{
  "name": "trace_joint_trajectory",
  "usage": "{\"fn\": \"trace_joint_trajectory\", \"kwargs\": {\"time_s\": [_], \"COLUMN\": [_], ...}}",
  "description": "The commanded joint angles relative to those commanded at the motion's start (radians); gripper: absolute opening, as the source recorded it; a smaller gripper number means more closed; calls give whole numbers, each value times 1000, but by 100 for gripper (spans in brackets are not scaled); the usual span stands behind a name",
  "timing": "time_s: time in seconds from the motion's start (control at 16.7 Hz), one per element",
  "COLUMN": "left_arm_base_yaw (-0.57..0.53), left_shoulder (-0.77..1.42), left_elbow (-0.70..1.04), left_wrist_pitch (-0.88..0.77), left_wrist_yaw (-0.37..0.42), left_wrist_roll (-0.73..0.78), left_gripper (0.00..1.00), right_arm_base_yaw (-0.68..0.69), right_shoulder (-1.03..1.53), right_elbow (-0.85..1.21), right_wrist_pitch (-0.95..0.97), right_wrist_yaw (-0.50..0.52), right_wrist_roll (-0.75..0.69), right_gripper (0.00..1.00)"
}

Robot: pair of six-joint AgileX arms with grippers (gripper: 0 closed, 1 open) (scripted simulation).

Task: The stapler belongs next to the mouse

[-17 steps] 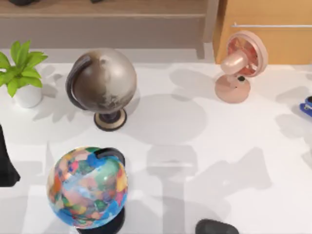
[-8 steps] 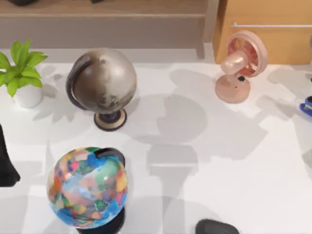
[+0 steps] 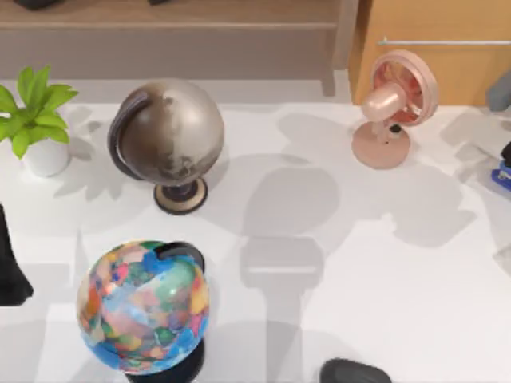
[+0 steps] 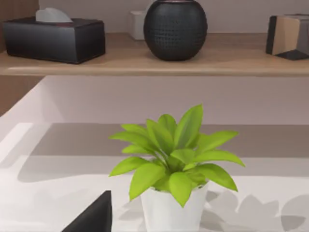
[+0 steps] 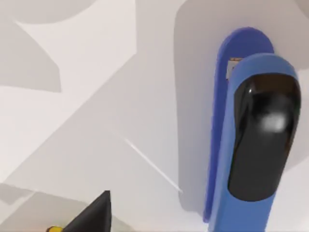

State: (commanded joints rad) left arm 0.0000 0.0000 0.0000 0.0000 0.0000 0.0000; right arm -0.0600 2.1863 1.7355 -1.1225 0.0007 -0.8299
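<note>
The blue stapler (image 3: pixel 504 177) lies at the table's right edge, cut off by the top view's border. In the right wrist view the stapler (image 5: pixel 258 140) is close below, a blue bar with a glossy black top. My right gripper (image 3: pixel 506 152) hangs just behind and above it at the right edge, apart from it. The dark mouse (image 3: pixel 355 372) sits at the front edge, right of centre, far from the stapler. My left arm (image 3: pixel 11 263) stays parked at the left edge.
A pink desk fan (image 3: pixel 393 108) stands at the back right. A brown globe (image 3: pixel 168 136) and a colourful globe (image 3: pixel 144 307) stand on the left half. A potted plant (image 3: pixel 36 120) is at the far left, plant (image 4: pixel 176 164) also ahead of the left wrist.
My right arm has come into the top view at the right edge and lowered toward the stapler. Its shadows shifted on the right part of the table. The stapler, mouse and left arm have not moved.
</note>
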Motion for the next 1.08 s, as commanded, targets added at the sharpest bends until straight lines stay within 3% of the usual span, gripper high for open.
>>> {"fn": "trace_joint_trajectory", "kwargs": {"time_s": [0.96,1.08], "left_arm_base_yaw": [0,0], "left_shoulder": [0,0], "left_elbow": [0,0], "left_wrist_pitch": [0,0], "left_wrist_yaw": [0,0], "left_wrist_roll": [0,0], "left_gripper": [100,100], "right_arm_base_yaw": [1,1], "right_shoulder": [58,58], "right_elbow": [-110,-110], "right_wrist_pitch": [168,168], "right_wrist_yaw": [1,1], "right_wrist_roll": [2,2], "right_gripper": [100,85]}}
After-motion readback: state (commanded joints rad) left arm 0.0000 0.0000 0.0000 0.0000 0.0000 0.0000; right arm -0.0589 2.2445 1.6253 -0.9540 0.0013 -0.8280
